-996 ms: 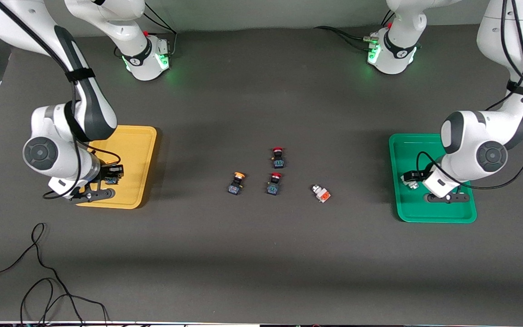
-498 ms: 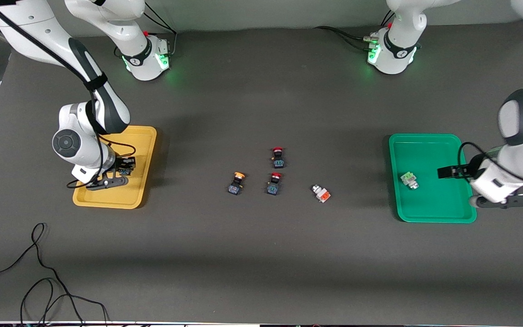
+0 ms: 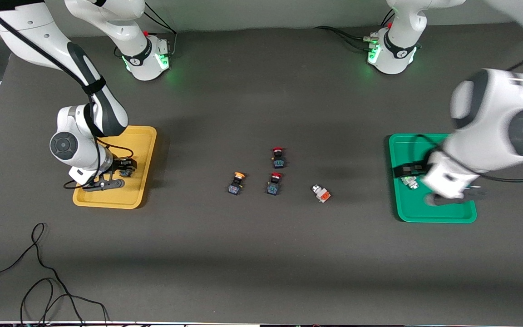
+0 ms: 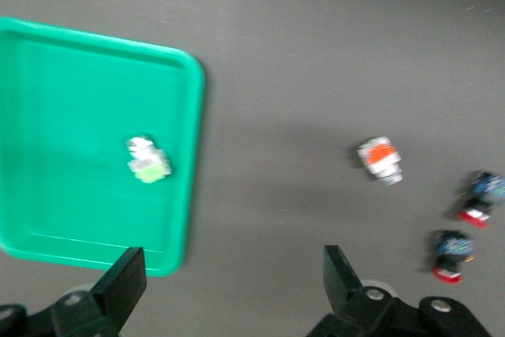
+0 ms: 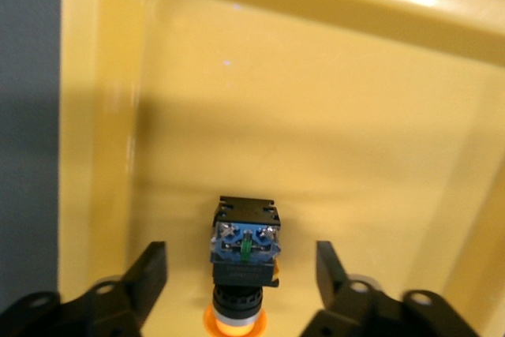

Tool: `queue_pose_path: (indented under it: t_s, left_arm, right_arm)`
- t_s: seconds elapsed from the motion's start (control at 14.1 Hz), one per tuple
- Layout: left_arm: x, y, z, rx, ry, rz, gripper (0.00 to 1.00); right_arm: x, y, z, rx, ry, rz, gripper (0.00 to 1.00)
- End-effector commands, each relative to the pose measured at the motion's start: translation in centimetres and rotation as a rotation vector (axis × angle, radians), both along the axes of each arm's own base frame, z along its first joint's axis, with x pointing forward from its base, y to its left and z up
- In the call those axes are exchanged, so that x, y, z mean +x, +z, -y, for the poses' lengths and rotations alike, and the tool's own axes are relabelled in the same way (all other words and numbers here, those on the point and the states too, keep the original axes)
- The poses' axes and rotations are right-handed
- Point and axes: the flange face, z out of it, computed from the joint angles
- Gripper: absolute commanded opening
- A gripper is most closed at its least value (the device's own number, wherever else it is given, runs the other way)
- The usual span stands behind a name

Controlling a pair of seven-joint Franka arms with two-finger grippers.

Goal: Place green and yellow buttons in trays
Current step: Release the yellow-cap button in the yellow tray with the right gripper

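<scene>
Right gripper (image 5: 241, 274) fingers spread, yellow button (image 5: 245, 262) loose between them in yellow tray (image 5: 102, 116); left gripper (image 4: 233, 290) wide open, empty, green tray (image 4: 79, 100) loaded; you fetch bench's second yellow button (image 3: 236, 183) next.

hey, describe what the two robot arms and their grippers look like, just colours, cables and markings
Both arms are glossy white with dark grey round joint caps and black cables strapped along them. Each base glows green and carries a black band with a white logo. The left gripper and the right gripper have black, blocky fingers.
</scene>
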Motion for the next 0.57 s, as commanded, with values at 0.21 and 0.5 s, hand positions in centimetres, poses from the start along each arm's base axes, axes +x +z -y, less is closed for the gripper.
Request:
queue_pose_path:
  t_s: [0.21,0.5]
  left_arm:
    - [-2.6,-3.8,12.8,0.033,0.352,0.01,1.0]
    - [-2.4,-9.2,15.1,0.057,0.457,0.0,1.0]
  right_arm:
    - [5.8,10.9,-9.0,0.003,-0.142,0.033,1.0]
    - [7.7,13.3,-14.3,0.132,-0.243,0.039,1.0]
